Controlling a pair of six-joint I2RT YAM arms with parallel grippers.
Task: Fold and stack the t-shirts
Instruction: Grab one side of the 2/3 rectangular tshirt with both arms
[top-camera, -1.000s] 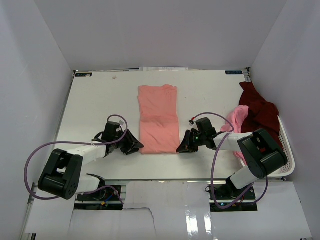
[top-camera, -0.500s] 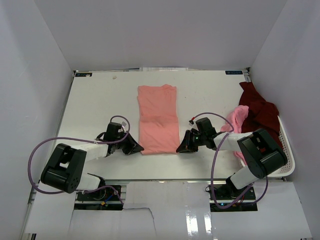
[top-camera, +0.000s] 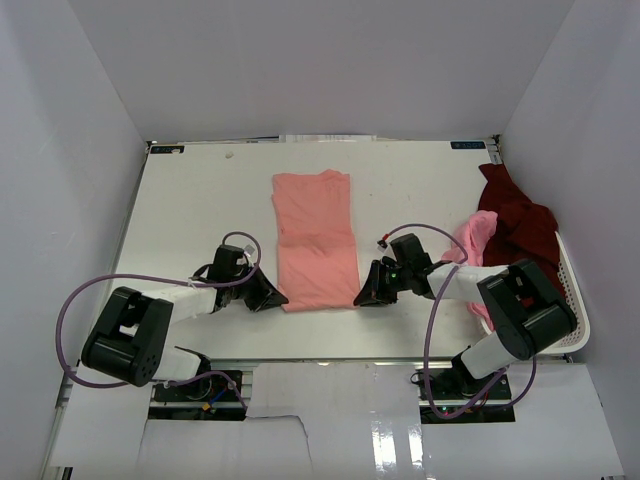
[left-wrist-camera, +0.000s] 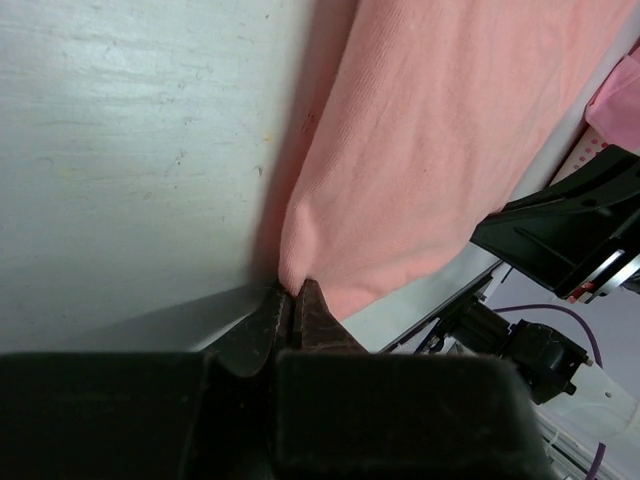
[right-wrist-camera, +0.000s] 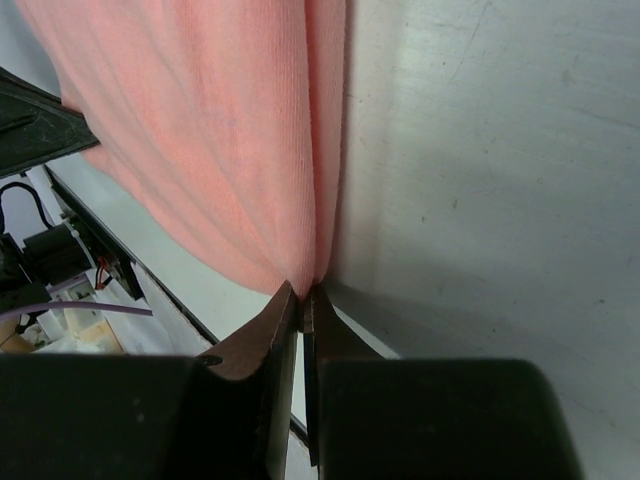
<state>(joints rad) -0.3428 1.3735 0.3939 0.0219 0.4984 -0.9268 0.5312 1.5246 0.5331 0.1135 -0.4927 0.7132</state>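
Salmon-pink cloth t-shirt (top-camera: 315, 240) lies as a long strip mid-frame. My left gripper (top-camera: 272, 298) and right gripper (top-camera: 362, 297) each pinch a lower corner. Next, I reckon: open my left gripper and let go of its corner.

- Three t-shirts: one salmon-pink t-shirt (top-camera: 316, 240), one lighter pink t-shirt (top-camera: 472, 238), one dark maroon t-shirt (top-camera: 515, 220).
- One white slotted basket (top-camera: 575, 300).
- One counter (top-camera: 200, 200).
- Two robot arms: one left arm (top-camera: 170, 300), one right arm (top-camera: 470, 283).
- Two pairs of fingers, one pair per arm: the left fingers (left-wrist-camera: 265, 325) and the right fingers (right-wrist-camera: 262, 335), four fingers in all.
- Two purple cables: one left cable (top-camera: 70, 310) and one right cable (top-camera: 428, 330), one looping off each arm.
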